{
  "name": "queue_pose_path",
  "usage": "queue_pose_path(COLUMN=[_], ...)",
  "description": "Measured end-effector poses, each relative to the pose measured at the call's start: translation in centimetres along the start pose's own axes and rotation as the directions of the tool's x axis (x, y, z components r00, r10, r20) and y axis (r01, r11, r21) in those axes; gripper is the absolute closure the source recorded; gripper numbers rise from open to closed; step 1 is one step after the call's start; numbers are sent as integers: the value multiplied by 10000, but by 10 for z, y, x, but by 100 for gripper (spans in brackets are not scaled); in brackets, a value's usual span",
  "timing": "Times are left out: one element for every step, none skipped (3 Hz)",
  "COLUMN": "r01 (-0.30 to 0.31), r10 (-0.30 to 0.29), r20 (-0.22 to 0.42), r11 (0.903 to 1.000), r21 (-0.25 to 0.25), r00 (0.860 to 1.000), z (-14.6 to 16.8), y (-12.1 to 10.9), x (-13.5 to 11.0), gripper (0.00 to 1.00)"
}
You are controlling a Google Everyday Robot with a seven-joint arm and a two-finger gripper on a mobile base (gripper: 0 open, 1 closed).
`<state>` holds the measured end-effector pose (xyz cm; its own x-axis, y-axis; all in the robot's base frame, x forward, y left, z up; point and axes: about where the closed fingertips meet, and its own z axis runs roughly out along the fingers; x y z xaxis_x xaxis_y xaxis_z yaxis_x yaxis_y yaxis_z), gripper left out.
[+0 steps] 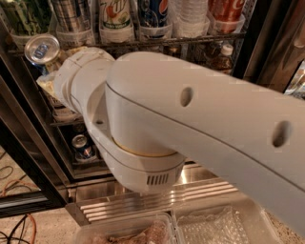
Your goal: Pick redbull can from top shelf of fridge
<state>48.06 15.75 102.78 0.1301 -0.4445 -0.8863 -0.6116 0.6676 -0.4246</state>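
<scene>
My white arm (190, 124) fills most of the view in front of the open fridge (28, 143). The gripper is at the arm's far end, hidden behind the wrist (78, 78) at the upper left. A slim can with a silver pull-tab top (42, 50), which I take for the redbull can, stands right at that end, in front of the top shelf's (190, 40) edge. Its sides are hidden. I cannot tell whether the gripper holds it. On the top shelf a silver-blue can (71, 14) stands in a clear holder.
Also on the top shelf are a green can (21, 14), a 7up can (116, 14), a Pepsi can (152, 12), stacked clear cups (190, 16) and a red can (226, 9). A short can (82, 145) sits lower down. The ribbed steel base (143, 202) and plastic bins (219, 228) are below.
</scene>
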Motion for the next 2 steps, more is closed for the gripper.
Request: queue_pose_path(r01=[-127,-210], r10=[128,216], r20=[-388,-617], r11=[9999,9997], r21=[23,107], r00=[9992,9979], z=[-4,-11], y=[3,1], x=[5,2], gripper=[100,100])
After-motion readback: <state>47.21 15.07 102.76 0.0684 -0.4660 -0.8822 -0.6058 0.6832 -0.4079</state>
